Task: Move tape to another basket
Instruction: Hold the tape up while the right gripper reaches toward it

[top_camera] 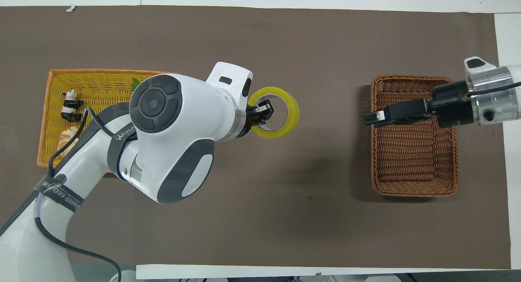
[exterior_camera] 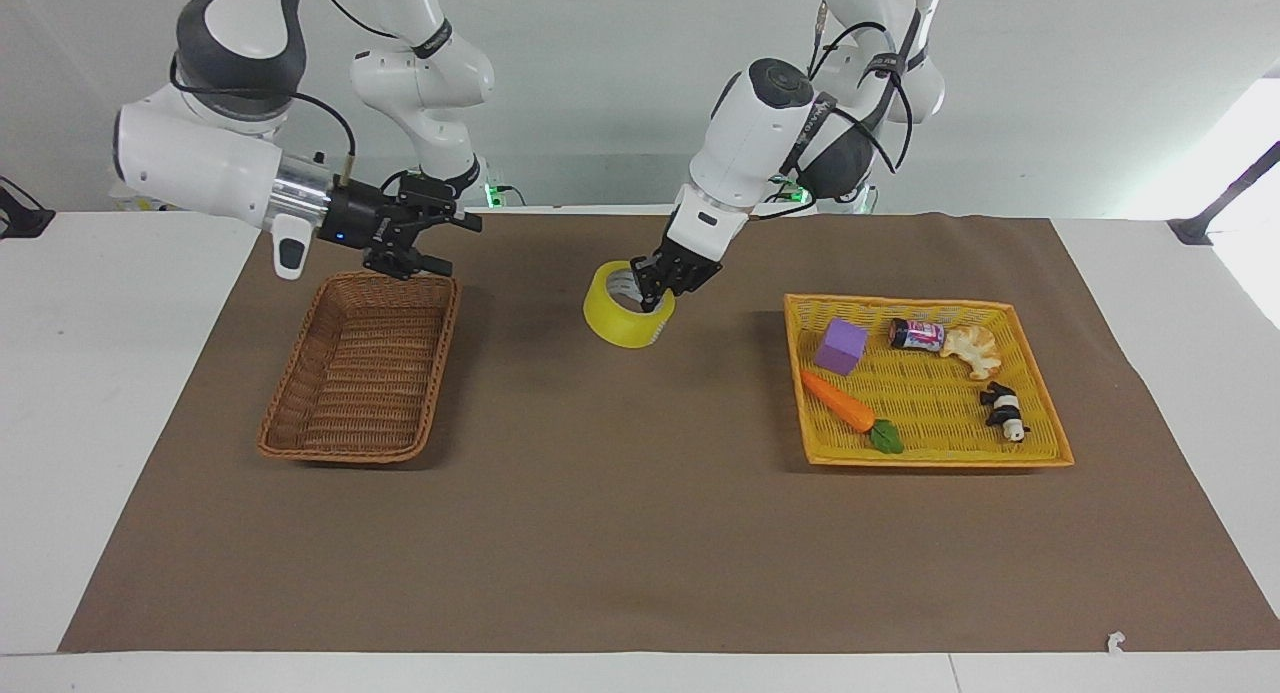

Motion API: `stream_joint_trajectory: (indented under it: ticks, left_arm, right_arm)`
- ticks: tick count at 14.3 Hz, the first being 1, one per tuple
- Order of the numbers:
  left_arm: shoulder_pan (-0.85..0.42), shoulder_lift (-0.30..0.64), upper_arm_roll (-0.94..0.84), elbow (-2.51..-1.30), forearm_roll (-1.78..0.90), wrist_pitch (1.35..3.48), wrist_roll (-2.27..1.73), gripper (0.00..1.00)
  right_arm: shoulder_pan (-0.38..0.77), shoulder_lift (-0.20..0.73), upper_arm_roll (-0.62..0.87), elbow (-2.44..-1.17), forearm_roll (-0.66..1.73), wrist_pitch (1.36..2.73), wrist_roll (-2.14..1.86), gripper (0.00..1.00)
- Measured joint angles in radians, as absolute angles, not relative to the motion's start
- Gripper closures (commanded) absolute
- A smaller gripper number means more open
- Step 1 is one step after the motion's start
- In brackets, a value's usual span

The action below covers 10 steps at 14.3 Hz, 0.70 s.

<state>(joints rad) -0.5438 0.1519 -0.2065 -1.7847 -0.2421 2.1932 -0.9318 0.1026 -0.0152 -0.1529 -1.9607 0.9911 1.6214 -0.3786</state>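
The yellow tape point(exterior_camera: 620, 323) is at the middle of the mat, between the two baskets. My left gripper point(exterior_camera: 650, 291) is shut on the tape's wall, one finger inside the white core and one outside. The roll is held clear of the mat. In the overhead view the left gripper point(top_camera: 260, 113) grips the tape point(top_camera: 291, 119) on the side toward the yellow basket. The dark-brown basket point(exterior_camera: 340, 453) lies empty toward the right arm's end. My right gripper point(exterior_camera: 455, 245) is open and raised over the brown basket's point(top_camera: 411, 190) rim, pointing at the tape; it also shows in the overhead view point(top_camera: 372, 118).
A bright yellow tray basket point(exterior_camera: 1040, 458) toward the left arm's end holds a purple cube point(exterior_camera: 840, 346), a carrot point(exterior_camera: 838, 401), a small jar point(exterior_camera: 917, 334), a pale ruffled toy point(exterior_camera: 970, 348) and a panda figure point(exterior_camera: 1003, 410). A brown mat point(exterior_camera: 640, 533) covers the table.
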Motion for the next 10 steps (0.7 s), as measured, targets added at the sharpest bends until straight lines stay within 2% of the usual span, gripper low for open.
stream_joint_trajectory:
  ticks: [10]
  left_arm:
    - [-0.545, 0.155, -0.209, -1.785, -0.242, 2.181, -0.932, 1.0]
  right_arm:
    - [0.276, 0.013, -0.153, -2.071, 1.161, 1.829, -0.354, 0.0]
